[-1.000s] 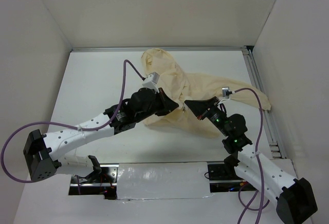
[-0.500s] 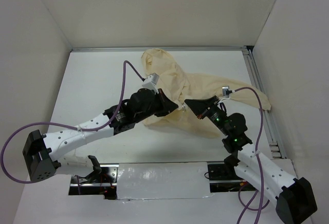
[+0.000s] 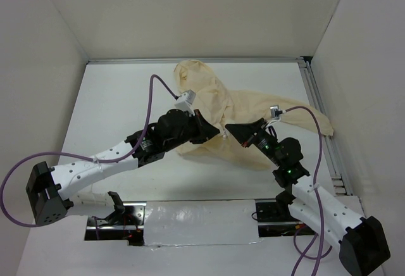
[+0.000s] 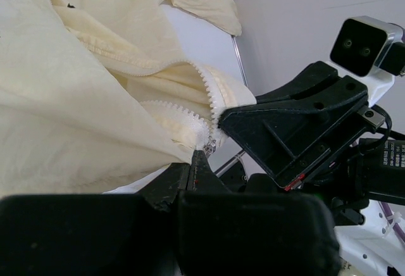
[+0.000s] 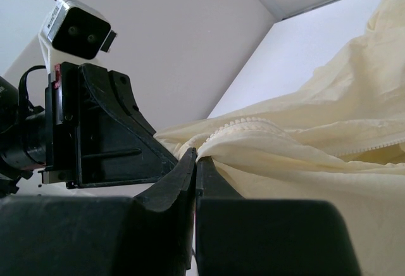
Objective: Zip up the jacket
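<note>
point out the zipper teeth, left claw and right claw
zipper teeth (image 4: 211,92), left wrist view, on the curved row
left claw (image 4: 197,161), left wrist view, between its shut tips
right claw (image 5: 195,159), right wrist view, between its shut tips

Left arm, right arm, jaws seemingly closed

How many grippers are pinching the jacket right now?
2. The left gripper is shut on the jacket near its zipper; the right gripper, facing it, is shut on the fabric just beside.
</note>
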